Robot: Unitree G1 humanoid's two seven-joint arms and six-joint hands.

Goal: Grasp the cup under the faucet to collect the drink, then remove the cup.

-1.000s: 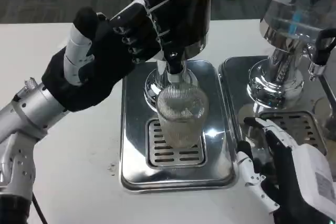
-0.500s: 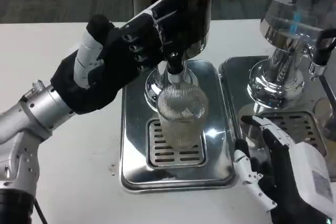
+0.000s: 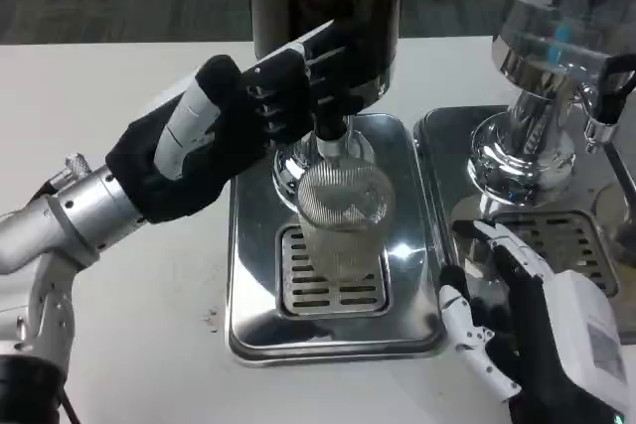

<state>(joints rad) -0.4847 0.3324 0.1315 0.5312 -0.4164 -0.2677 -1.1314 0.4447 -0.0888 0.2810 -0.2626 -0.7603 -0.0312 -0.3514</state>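
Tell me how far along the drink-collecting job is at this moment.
Done: the cup already stands on the drip tray under the faucet. In hand: the left hand is at the faucet, fingers against the dispenser; whether drink flows cannot be told. Left: the right hand, open beside the tray, has not yet grasped or removed the cup.

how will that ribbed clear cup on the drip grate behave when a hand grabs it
The cup looks rigid, so it should hold its shape. Its fine ribbing probably aids grip. It is tall for its base and stands on a slotted drip tray, so a sideways nudge could tip it. Probably light; contents unclear.
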